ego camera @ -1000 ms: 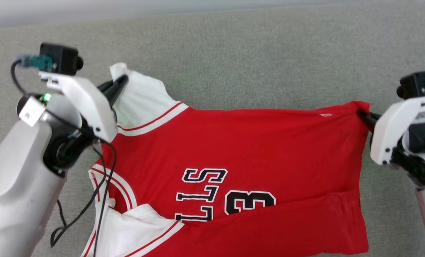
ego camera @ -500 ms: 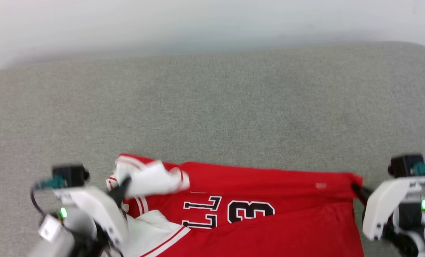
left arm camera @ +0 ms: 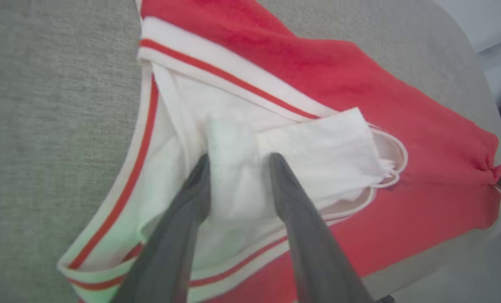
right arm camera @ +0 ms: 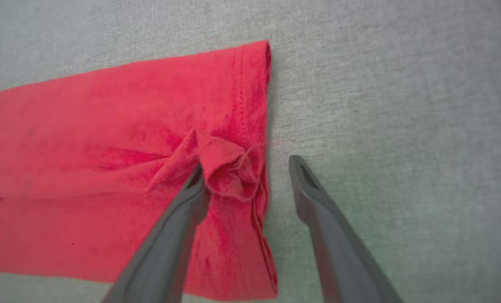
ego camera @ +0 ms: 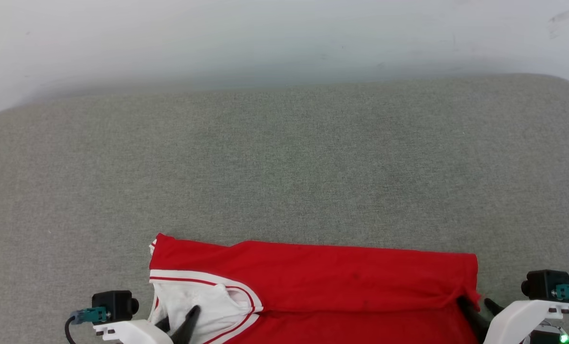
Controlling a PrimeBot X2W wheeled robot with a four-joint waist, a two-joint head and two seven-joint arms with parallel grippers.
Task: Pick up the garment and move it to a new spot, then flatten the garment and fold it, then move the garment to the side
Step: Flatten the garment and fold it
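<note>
Beyond the garment (ego camera: 313, 267) along the near edge, the grey fabric surface (ego camera: 284, 167) lies open to the wall (ego camera: 284, 38).

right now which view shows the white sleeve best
Left wrist view: the white sleeve lies large between the left gripper's spread fingers. Head view catches it small at the bottom edge; right wrist view has the garment's hem.

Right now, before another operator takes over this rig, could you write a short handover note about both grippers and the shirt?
Left gripper: open, fingers astride the white short sleeve.
Right gripper: open, one finger touching the bunched hem corner.
Red jersey shirt with white sleeves: on the grey fabric surface, folded over, plain red side up.
Done: two folds, it seems. Left: perhaps more folding, then moving it aside.
</note>
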